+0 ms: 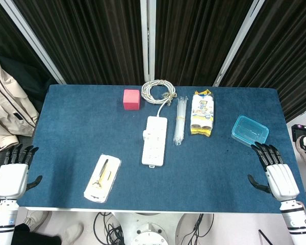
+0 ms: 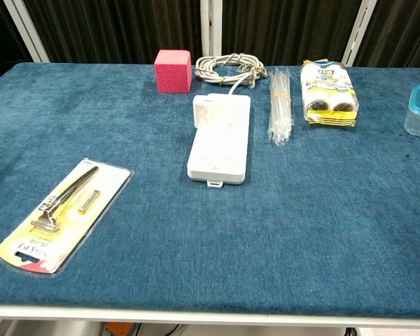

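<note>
Both hands rest at the near edge of the blue surface (image 1: 66, 132), well apart from each other. Left hand (image 1: 13, 176) sits at the left corner, fingers (image 1: 20, 152) spread and released, holding nothing; nearest item is the blister-packed razor (image 1: 102, 178), still some way to its right. Right hand (image 1: 276, 171) mirrors it at the right corner, fingers released and empty, fingertips pointing toward the clear blue lidded container (image 1: 250, 130), close but not touching.

Progress judgement: no handling has begun. Every item lies flat and untouched: white power strip (image 1: 154, 141) at centre with its coiled cable (image 1: 159, 92) behind, pink cube (image 1: 131, 99), bundle of clear straws (image 1: 180, 120), yellow pack of white rolls (image 1: 202, 113). All reaching and grasping is left to do.

View comparison: only the head view shows the hands (chest view frames neither). Chest view gives the razor pack's print and the strip's sockets more closely, and cuts the container at its right edge.
</note>
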Robot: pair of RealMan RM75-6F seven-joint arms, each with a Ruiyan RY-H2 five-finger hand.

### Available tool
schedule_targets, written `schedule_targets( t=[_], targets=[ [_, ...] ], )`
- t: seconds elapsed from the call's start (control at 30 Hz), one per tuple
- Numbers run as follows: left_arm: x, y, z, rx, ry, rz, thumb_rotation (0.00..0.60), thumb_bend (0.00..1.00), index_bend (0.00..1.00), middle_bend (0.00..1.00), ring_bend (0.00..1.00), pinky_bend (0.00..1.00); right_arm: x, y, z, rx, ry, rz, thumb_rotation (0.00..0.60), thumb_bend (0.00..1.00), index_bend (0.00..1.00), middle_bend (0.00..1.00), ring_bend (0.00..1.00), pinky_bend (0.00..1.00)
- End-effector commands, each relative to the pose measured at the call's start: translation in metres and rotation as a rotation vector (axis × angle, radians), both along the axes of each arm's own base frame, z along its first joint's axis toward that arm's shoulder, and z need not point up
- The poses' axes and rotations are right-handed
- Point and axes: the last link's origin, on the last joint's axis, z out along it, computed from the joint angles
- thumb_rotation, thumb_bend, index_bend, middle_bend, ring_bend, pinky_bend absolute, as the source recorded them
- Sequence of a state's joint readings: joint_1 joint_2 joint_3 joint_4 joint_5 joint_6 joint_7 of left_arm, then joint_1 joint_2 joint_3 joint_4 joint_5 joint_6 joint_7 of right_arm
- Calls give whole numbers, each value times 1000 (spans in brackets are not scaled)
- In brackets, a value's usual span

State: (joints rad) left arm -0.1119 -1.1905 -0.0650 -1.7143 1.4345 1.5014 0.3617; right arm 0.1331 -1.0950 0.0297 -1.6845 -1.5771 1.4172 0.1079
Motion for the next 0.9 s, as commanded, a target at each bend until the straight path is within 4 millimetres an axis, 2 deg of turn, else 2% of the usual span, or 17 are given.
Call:
schedule_targets(
  t=[0.03,0.37,0.5,0.6,0.77,0.9],
  targets=[
    [0,0,0,4,1,5,600,158,171,126,25,13,1,-3,-1,0,3,2,600,233,0,37,0,0],
    [2,0,2,-5,2,4,600,158,171,126,25,14,3,0,0,-1,7,15,600,233,0,37,0,0],
    [8,8,4,-7,-20,-28,600,158,171,126,25,13,13,-6,-2,24,6,66,600,254,0,48,0,0],
    [23,24,2,-38,-38,-103,600,158,171,126,25,15,33,-19,-16,101,18,159,600,298,0,62,0,0],
    [67,67,-10,-145,-105,-258,600,158,173,132,26,50,79,-49,-59,309,26,321,600,308,0,81,0,0],
    [102,104,-30,-254,-147,-364,600,157,173,134,26,80,112,-67,-95,435,72,404,600,308,0,74,0,0]
  ],
)
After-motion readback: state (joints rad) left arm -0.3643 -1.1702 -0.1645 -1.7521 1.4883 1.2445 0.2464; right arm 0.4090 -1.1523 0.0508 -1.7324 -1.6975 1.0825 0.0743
